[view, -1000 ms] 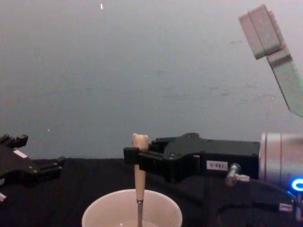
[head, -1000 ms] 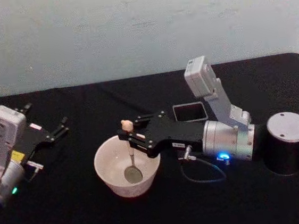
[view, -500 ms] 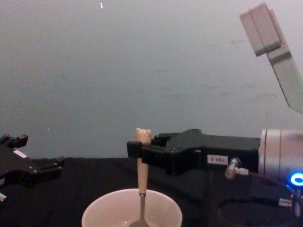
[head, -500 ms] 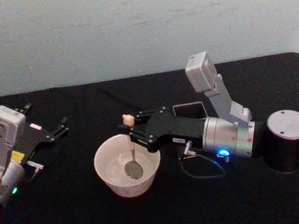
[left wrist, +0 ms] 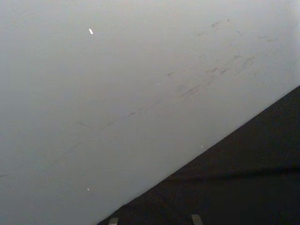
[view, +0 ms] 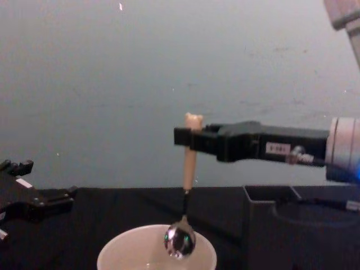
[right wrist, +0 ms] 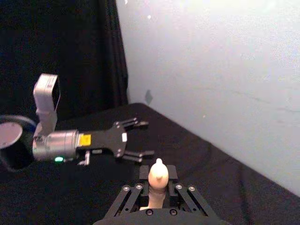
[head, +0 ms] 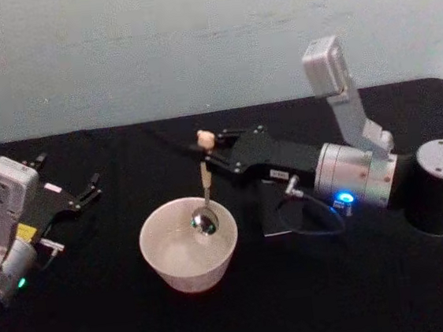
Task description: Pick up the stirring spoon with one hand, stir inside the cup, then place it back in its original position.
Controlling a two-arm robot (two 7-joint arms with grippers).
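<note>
Fingers (view: 181,136) pinching slim spoon (view: 189,163), shiny bowl (view: 180,242) over round cup (view: 121,250)

Spoon (view: 181,241) bowl glossy metal; cup (head: 188,245) smooth, matt; tablecloth (head: 101,305) black cloth.

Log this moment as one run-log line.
right gripper: shut on stirring spoon handle | spoon bowl: at cup rim height | holder: right of cup | left gripper: open, parked left

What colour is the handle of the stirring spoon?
Pale beige; the stirring spoon shows best in the chest view.
</note>
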